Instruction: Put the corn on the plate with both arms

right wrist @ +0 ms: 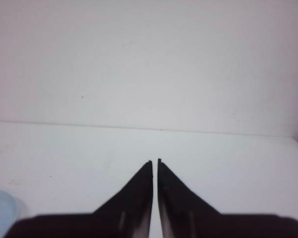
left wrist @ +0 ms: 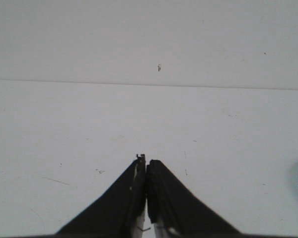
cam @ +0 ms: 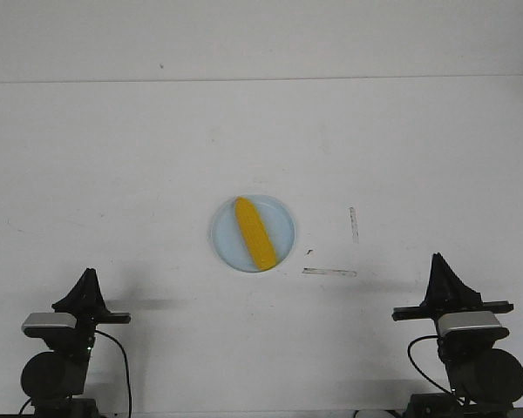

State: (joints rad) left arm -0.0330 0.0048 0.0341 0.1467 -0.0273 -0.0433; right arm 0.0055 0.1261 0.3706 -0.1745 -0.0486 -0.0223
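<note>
Front camera high behind my arms, facing forward; wrist cameras low over white table [cam: 157, 157], each glimpsing round pale-blue plate [cam: 283, 228].

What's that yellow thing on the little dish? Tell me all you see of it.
It is a corn cob, bright yellow-orange and smooth, plastic-looking. It is long, with one tapered tip pointing away from the robot and slightly left. It lies flat on a round pale-blue plate, running diagonally across it, its near end at the plate's rim. Only the plate touches it; neither gripper is near.

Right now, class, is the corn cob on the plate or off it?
On. The corn cob lies flat across the pale blue plate, with its tapered tip pointing away from the robot and both ends inside the rim.
</note>
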